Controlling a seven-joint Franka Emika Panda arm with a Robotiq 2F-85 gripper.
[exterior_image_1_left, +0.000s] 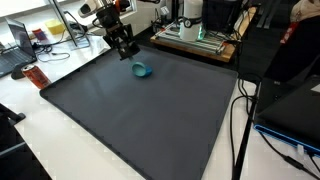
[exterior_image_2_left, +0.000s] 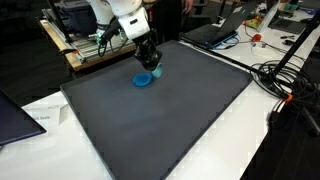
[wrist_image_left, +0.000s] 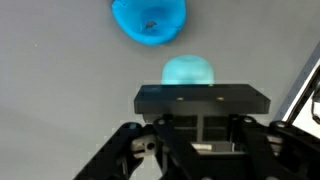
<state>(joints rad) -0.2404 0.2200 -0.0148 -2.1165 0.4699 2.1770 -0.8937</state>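
Near the dark grey mat's (exterior_image_1_left: 150, 125) edge, black gripper (exterior_image_1_left: 128, 51) hovers just by small blue plastic bowl (exterior_image_1_left: 141, 69); finger gap can't be told.

Bowl (exterior_image_1_left: 141, 69) on mat (exterior_image_1_left: 130, 120), claw (exterior_image_1_left: 128, 50) just beside it

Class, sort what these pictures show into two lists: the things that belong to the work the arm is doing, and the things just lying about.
In the work:
- gripper
- blue bowl, on the dark mat
- pale blue round piece, right by the gripper in the wrist view

Lying about:
- laptop
- cables
- red item off the mat's corner
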